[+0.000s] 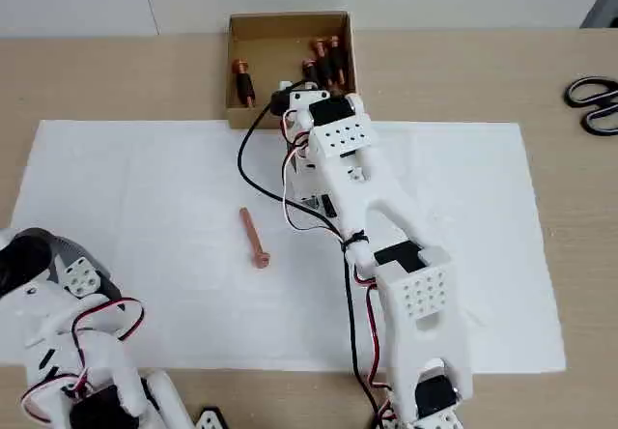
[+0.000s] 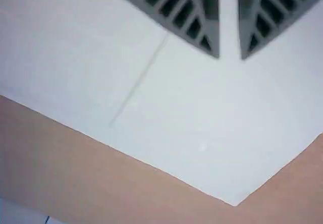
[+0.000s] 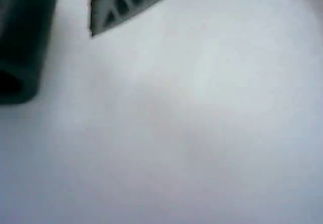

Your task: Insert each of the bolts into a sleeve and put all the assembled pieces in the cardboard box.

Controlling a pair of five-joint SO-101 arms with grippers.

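A copper-coloured bolt [image 1: 254, 238] lies alone on the white paper [image 1: 145, 207], left of the middle. The cardboard box [image 1: 290, 25] stands at the paper's far edge and holds several bolts set in dark sleeves [image 1: 323, 62]. My right arm stretches from the near edge, its wrist [image 1: 333, 129] just short of the box's front wall. Its wrist view has a dark sleeve [image 3: 17, 47] close beside a grey part of the gripper [image 3: 126, 2], over white paper; whether it is held is unclear. My left gripper [image 2: 228, 37] hangs over the paper's near corner, jaws almost together, nothing between them.
The left arm's base [image 1: 58, 332] is folded at the near left corner. Black scissors [image 1: 594, 105] lie on the bare wooden table at the far right. Red and black cables [image 1: 290, 187] hang beside the right arm.
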